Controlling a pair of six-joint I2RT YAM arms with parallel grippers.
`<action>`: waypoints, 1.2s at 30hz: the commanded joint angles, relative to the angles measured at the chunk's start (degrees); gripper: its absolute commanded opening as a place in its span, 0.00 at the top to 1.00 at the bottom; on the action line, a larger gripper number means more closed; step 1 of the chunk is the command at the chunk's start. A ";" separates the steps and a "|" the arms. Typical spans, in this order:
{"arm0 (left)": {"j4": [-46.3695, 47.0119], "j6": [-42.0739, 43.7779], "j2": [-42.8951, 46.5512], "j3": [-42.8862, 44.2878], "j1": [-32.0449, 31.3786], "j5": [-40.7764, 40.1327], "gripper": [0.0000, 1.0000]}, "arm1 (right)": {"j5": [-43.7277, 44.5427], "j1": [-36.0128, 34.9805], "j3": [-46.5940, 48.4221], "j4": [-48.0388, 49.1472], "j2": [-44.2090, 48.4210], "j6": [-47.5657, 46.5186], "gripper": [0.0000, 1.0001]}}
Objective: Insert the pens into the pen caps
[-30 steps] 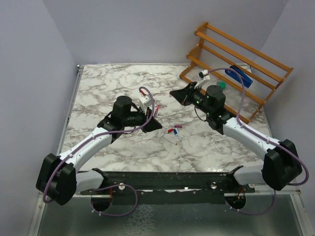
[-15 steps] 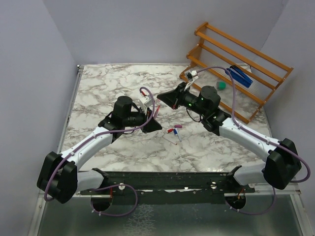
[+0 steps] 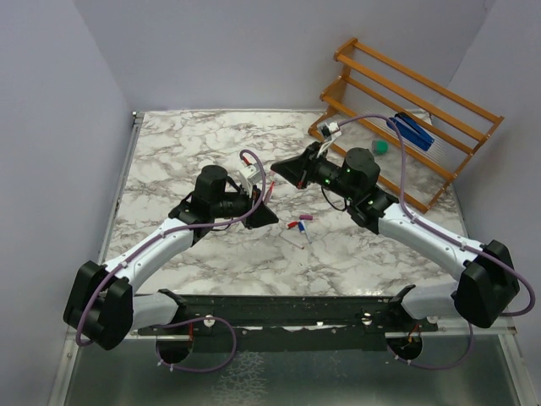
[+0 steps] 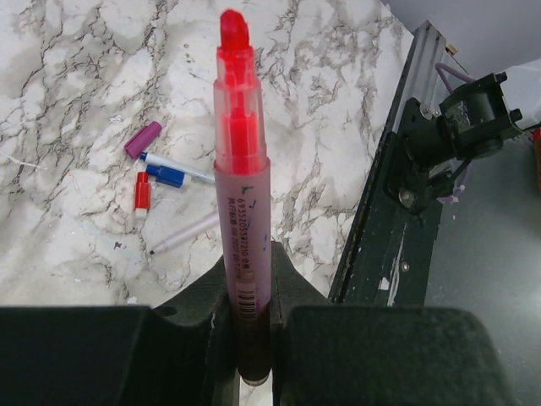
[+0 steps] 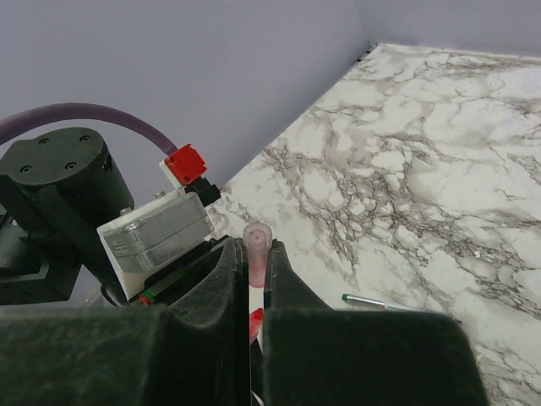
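Observation:
My left gripper (image 4: 247,258) is shut on the lower barrel of an uncapped red highlighter pen (image 4: 241,169), which points up and away from the jaws. My right gripper (image 5: 256,254) is shut on a small translucent pink pen cap (image 5: 257,244), and the pen's red tip (image 5: 255,321) shows just below it between the fingers. In the top view the right gripper (image 3: 283,169) hangs close above and right of the left gripper (image 3: 260,207). On the marble lie a purple cap (image 4: 144,139), an uncapped thin blue pen (image 4: 173,174), its loose blue cap, a red cap (image 4: 142,193) and a thin pale pen (image 4: 186,233).
A wooden rack (image 3: 406,101) stands at the back right with a big blue object (image 3: 412,131) on it and a small green block (image 3: 381,147) beside it. A thin green-tipped pen (image 5: 380,303) lies on the marble. The black base rail (image 4: 397,169) runs along the near edge.
The right gripper with the pink cap has swung left from near the rack to close above the left gripper. It has barely moved in the last half second. The left arm has stayed still.

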State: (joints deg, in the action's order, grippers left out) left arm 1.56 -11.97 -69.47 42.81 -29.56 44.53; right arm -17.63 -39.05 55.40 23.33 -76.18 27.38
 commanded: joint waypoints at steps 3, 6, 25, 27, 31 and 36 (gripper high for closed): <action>0.45 0.33 1.02 -0.27 0.56 -0.04 1.00 | -0.51 -0.41 -0.65 -2.40 1.57 -1.24 1.00; 0.35 0.29 1.17 -0.27 0.65 -0.14 1.00 | -1.24 -0.69 -1.29 -2.95 1.69 -0.83 1.00; -0.07 0.58 1.88 -0.53 0.87 -1.42 1.00 | -1.27 -2.52 -2.30 -8.22 2.80 -2.16 1.00; -0.07 0.58 1.84 -0.49 0.91 -1.42 1.00 | -0.48 -2.52 -2.71 -8.61 3.16 -2.55 1.00; 0.00 0.58 1.88 -0.49 0.94 -1.23 1.00 | 1.06 -2.52 -4.07 -7.94 3.73 -2.86 1.00; 0.09 0.43 1.86 -0.53 1.07 -1.20 1.00 | 1.10 -2.52 -4.66 -6.03 3.04 -2.48 1.00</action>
State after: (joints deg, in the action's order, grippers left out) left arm -0.16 -11.73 -68.95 42.59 -29.15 44.34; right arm -16.25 -40.84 52.29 18.81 -73.14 25.43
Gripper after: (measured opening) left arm 0.129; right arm 0.057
